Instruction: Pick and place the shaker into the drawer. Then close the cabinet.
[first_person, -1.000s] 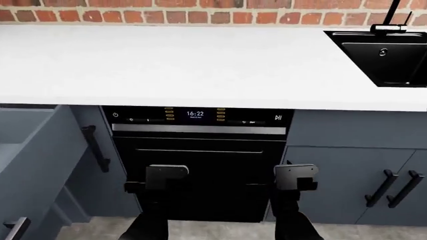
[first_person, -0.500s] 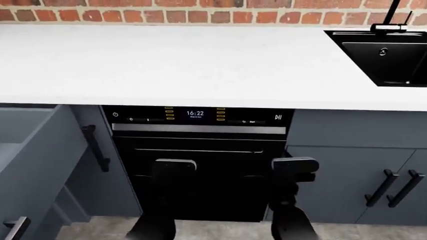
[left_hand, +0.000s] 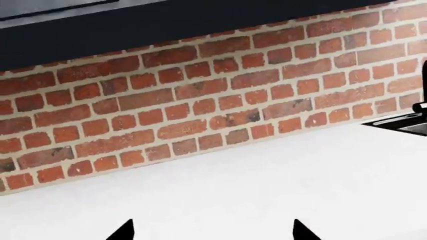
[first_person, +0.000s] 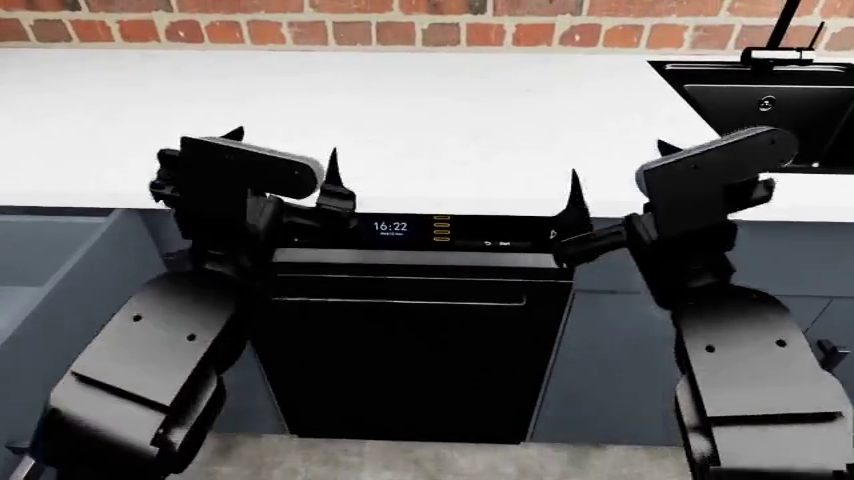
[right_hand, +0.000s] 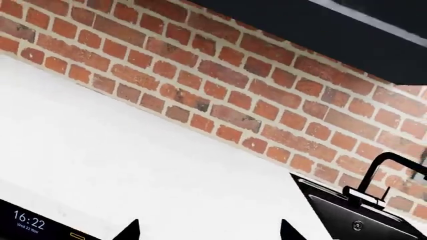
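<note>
Both arms are held up high in front of the white bench (first_person: 441, 120), one on each side, so the wrist cameras can look over its top. The left end effector (first_person: 280, 150) has its two pointy tips spread wide apart, with nothing between them. The right end effector (first_person: 621, 190) also has its tips spread wide, and it holds nothing too. They look ready to grab, but there is nothing near them to grab.

The shaker cannot be seen in any view. The bench top shows only white, the red brick wall (left_hand: 200, 100) behind it, and the black sink (first_person: 767, 110) with its tap at about 2 o'clock in the head view. My guess is the robot needs to look around more to find the shaker.

The drawer (first_person: 54, 270) is pulled out at about 9 o'clock in the head view, low and beside the left arm. It is open so the shaker can go inside later. The black oven (first_person: 414, 330) with the lit clock sits in the middle, between the arms. The cabinet is not shut yet.
</note>
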